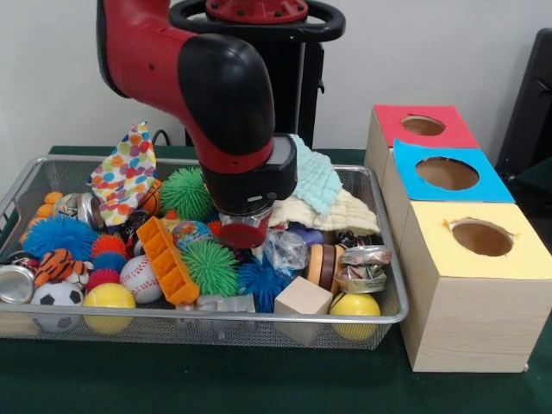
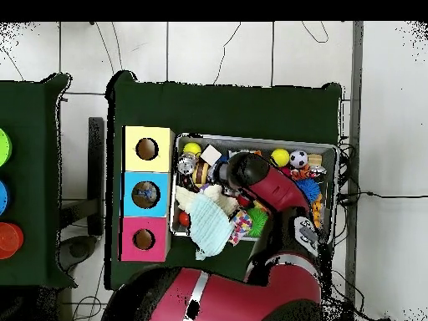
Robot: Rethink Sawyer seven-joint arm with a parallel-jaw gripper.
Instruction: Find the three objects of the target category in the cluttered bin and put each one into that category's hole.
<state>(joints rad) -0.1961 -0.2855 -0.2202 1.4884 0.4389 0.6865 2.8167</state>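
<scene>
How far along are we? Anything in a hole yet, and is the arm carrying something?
Done: the overhead view shows something lying in the blue box's hole; the yellow box's hole and the red box's hole look empty. In hand: the arm is lowered into the middle of the wire bin; it grips nothing. Left: the bin is full of clutter, so searching continues.
</scene>
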